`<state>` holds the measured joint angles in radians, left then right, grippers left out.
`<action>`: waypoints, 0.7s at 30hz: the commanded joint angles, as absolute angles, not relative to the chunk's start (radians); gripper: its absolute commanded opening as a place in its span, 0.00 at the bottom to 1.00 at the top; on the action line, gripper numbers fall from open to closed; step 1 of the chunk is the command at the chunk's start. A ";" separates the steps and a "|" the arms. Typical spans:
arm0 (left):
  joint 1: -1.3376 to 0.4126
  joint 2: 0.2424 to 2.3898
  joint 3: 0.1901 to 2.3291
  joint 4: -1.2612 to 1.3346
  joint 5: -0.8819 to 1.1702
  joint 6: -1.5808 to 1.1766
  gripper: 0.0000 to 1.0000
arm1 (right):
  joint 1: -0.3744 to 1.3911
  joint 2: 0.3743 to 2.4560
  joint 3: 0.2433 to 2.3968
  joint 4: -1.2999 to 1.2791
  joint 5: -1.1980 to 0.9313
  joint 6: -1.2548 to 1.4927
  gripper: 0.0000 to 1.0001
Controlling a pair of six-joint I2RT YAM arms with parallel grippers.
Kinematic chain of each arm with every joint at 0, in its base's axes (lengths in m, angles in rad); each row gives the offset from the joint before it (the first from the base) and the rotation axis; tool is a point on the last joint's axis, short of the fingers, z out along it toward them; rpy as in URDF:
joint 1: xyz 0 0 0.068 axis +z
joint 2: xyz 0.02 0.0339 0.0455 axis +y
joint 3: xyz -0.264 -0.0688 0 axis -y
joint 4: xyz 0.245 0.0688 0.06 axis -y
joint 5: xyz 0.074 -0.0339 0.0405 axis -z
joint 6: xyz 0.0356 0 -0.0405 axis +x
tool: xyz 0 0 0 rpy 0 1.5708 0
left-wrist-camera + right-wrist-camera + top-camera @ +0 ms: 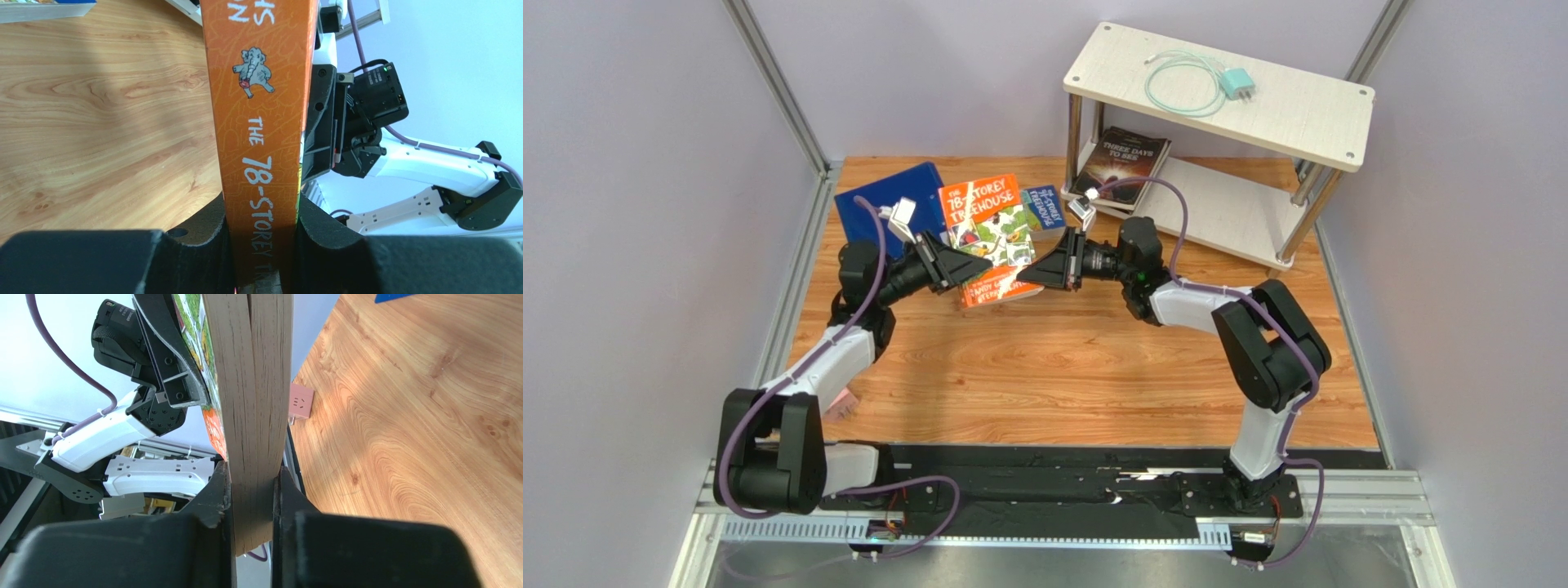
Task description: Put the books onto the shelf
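Widest of all is the wooden table [1075, 368], and at its 1 o'clock corner stands the shelf [1320, 123], one rack with two pale boards on shiny posts. Over at 11 o'clock lies a single blue folder [873, 202].

Now the action, just above centre: the orange book [989, 227] is up off the boards, caught between both arms! The left gripper [971, 263] sits at the book's 8 o'clock edge. Its wrist camera shows the fingers [202, 236] pinched tight on the spine [264, 122], white title lettering running up between them. The right gripper [1053, 263] comes in from 4 o'clock, and its own camera shows its fingers [215, 496] clamped on the bare page edges [255, 386]. So there are two grippers, both closed on the one book, facing each other across it.

Book count in view is three. There is the orange one in the air, and one blue book [1046, 206] lying at its 1 o'clock, partly hidden behind it. One dark book [1130, 159] lies flat on the shelf's lower board.

On the top board sits one small teal charger [1238, 83] with its looped cable [1173, 86].
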<state>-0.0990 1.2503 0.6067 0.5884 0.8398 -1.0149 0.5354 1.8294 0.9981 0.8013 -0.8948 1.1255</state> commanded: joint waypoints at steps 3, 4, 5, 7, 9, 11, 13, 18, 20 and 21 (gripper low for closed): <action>-0.114 1.238 0.690 0.495 0.755 -0.915 0.60 | 0.526 1.798 1.002 0.808 -0.853 1.109 0.00; -0.114 1.195 0.695 0.417 0.718 -0.873 0.63 | 0.512 1.793 0.994 0.801 -0.847 1.106 0.00; -0.114 1.169 0.695 0.274 0.674 -0.792 0.67 | 0.505 1.787 0.988 0.787 -0.842 1.095 0.00; -0.114 1.082 0.689 0.160 0.534 -0.737 0.72 | 0.480 1.763 0.974 0.776 -0.836 1.083 0.00; -0.114 1.001 0.681 0.049 0.427 -0.678 0.74 | 0.465 1.735 0.969 0.752 -0.831 1.066 0.00; -0.112 0.956 0.669 -0.026 0.381 -0.640 0.76 | 0.440 1.714 0.968 0.717 -0.825 1.048 0.00; -0.112 0.919 0.663 -0.055 0.357 -0.621 0.77 | 0.416 1.681 0.969 0.692 -0.816 1.011 0.00; -0.113 0.914 0.641 -0.086 0.373 -0.597 0.77 | 0.361 1.612 0.983 0.552 -0.781 0.931 0.00; -0.112 0.919 0.618 -0.077 0.374 -0.597 0.77 | 0.334 1.577 0.979 0.510 -0.769 0.896 0.00; -0.112 0.925 0.611 -0.069 0.386 -0.597 0.77 | 0.325 1.568 0.979 0.491 -0.765 0.887 0.00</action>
<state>-0.1097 0.9142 0.6411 -0.0372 0.3958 -0.6437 0.3553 1.6798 0.9512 0.4938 -0.7902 0.9852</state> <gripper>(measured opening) 0.771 0.205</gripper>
